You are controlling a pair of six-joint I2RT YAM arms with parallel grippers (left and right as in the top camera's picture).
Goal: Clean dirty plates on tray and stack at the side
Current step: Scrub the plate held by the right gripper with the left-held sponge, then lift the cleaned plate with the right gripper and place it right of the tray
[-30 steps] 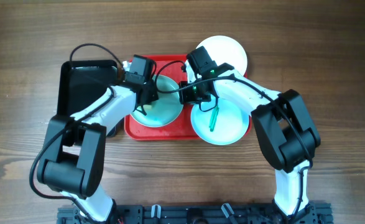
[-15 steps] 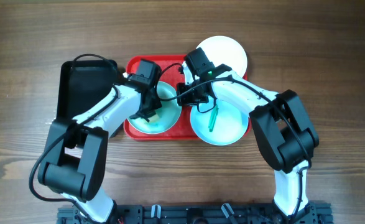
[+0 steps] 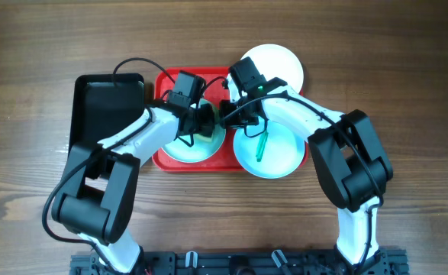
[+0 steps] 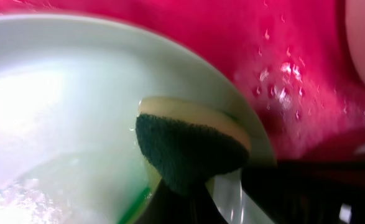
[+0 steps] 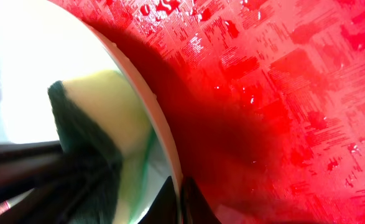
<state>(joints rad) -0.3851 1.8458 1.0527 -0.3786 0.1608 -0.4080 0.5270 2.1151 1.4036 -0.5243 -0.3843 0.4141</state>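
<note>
The wooden table [image 3: 407, 61] carries the red tray [image 3: 162, 160], a black tray [image 3: 105, 103] and a white plate [image 3: 277, 61].

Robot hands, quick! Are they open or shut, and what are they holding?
Left gripper: shut on the sponge.
Right gripper: shut on the rim of the mint plate.

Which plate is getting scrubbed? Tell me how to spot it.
Start at the red tray mid-table. Of the two mint plates there, it is the left plate, under the sponge in the left claw. The right plate bears a long green streak instead.
</note>
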